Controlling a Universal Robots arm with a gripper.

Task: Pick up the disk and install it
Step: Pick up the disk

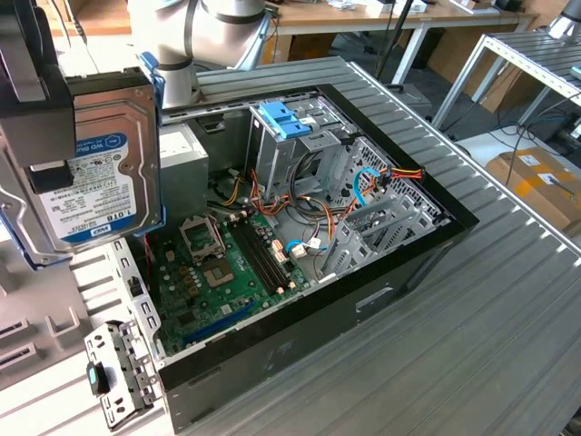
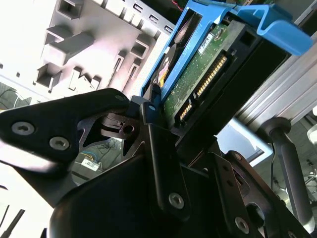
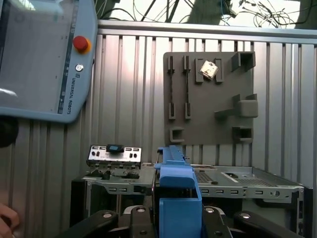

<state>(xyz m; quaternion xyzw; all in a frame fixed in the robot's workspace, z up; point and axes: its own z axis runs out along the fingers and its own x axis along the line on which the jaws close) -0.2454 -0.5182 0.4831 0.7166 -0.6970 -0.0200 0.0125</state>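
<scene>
1. Closest to me in the exterior view is the disk (image 1: 104, 168), lifted clear of the surface (image 1: 508, 318) and standing upright at the exterior view's left. Its white label with the blue band faces outward and reads upside down.
2. The gripper (image 1: 60, 173) has it. The fingers (image 1: 47, 174) are clenched on the disk, one black pad pressed flat against the label face.
3. A blue carrier (image 1: 156, 86) wraps the disk's edges. In the second wrist view the same carrier (image 2: 277, 27) frames the disk's green circuit-board side and its row of connector pins.
4. Just beside the held disk, toward the exterior view's right, lies the open computer case (image 1: 408, 263). The grey power supply (image 1: 182, 159) sits at its far left corner and the green motherboard (image 1: 218, 272) covers its floor.
5. Deeper inside the case, a blue bracket (image 1: 286, 118) tops the metal drive cage, with bundles of coloured wires beside it.
6. The case's hinged expansion-slot latch stands open at the case's corner.
7. In the first wrist view a grey fixture plate (image 3: 208, 99) lies flat on the ribbed surface, and a teach pendant (image 3: 44, 59) sits well apart from it.
</scene>
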